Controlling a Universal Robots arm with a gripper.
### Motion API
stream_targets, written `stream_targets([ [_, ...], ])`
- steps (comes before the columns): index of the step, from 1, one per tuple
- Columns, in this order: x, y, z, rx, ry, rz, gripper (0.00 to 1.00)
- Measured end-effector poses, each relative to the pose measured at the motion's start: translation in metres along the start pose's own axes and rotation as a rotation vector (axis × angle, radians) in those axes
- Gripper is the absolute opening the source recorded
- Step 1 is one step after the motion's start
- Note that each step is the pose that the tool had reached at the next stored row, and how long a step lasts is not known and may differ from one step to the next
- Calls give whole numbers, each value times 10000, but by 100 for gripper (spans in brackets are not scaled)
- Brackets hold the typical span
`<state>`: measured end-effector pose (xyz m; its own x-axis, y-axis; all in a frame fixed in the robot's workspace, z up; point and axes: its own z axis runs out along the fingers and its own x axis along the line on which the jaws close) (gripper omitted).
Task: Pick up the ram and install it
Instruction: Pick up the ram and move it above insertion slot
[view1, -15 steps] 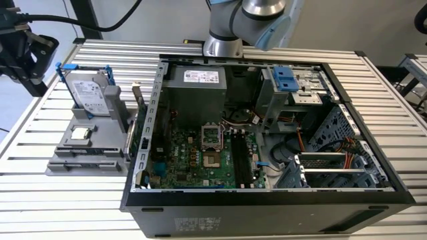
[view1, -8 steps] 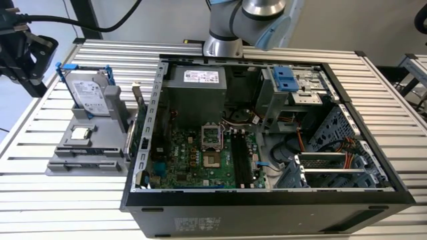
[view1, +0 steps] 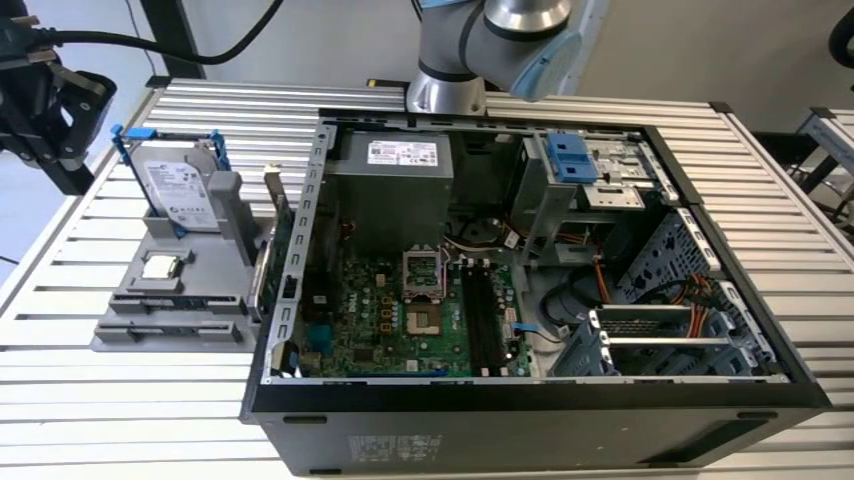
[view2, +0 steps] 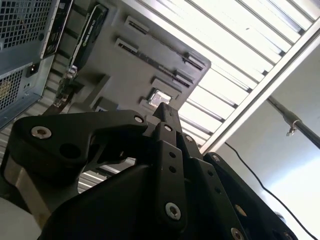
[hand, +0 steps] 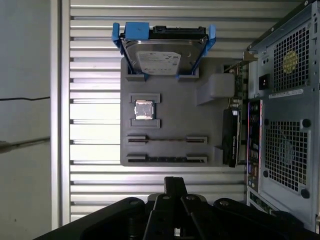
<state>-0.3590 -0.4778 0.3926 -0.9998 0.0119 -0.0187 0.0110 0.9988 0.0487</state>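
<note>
The ram (hand: 166, 140) lies on edge in a slot of the grey parts tray (hand: 175, 125), seen as a thin dark strip between two grey brackets. My gripper (hand: 175, 184) hangs high above the near end of the tray, well clear of the ram. Its black fingers are shut together with nothing between them, and the shut tips also appear in the second wrist view (view2: 166, 112). The open computer case (view1: 534, 300) stands at the exterior view's right of the tray (view1: 160, 300). Black memory slots (view1: 483, 320) run along the green motherboard inside it.
On the tray stand a silver hard drive with blue brackets (hand: 164, 52), a small square processor chip (hand: 144, 109) and a black expansion card (hand: 230, 137) near the case. Black wrist hardware with cables (view1: 40, 100) hangs at the exterior view's left edge. The slatted table (view1: 801, 200) surrounds everything.
</note>
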Motion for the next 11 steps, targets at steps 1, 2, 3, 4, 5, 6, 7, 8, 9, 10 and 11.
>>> stream_targets([
  [1, 0, 0, 0, 0, 1, -24, 0],
  [2, 0, 0, 0, 0, 3, -61, 0],
  [3, 0, 0, 0, 1, 5, -111, 0],
  [4, 1, 0, -1, 2, 7, -171, 0],
  [5, 1, 0, -2, 4, 12, -254, 0],
  [6, 0, 0, -3, 9, 17, -348, 0],
  [7, 1, 0, -4, 17, 23, -465, 0],
  [8, 0, -1, -4, 29, 29, -586, 0],
  [9, 1, 0, -5, 41, 35, -716, 0],
  [10, 1, 0, -7, 53, 42, -843, 0],
  [11, 1, 0, -8, 62, 48, -965, 0],
])
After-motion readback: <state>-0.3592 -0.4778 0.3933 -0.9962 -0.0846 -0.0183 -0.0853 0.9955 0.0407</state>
